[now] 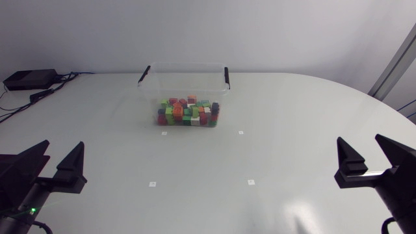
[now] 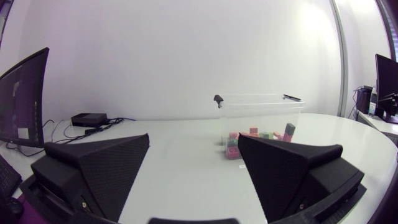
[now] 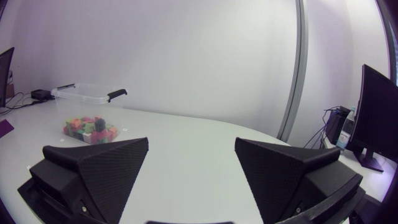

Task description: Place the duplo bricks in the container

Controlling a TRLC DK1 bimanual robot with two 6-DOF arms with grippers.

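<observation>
Firstly, writing: four small white markers [image 1: 240,132] lie on the table [image 1: 305,123] around its middle, and any print on them is too small to tell.

Container [image 1: 184,67]: clear plastic, open at the top, with a black clip [image 1: 227,75] at each end. It stands at 12 o'clock from the table's centre, near the far edge.

Contents: duplo bricks [image 1: 188,114] in red, green, orange, white and dark blue, heaped on its floor. Every brick seen lies inside its walls.

Edges: my left gripper [image 1: 63,143] sits at 8 o'clock near the front edge, fingers spread wide. My right gripper [image 1: 359,138] sits at 4 o'clock, equally wide. Both stand well apart from the container and from each other, and the markers lie between them. A black box [image 1: 29,79] with cables [image 1: 49,91] rests at 10 o'clock by the table's edge. The far rim curves round at 2 o'clock.
</observation>
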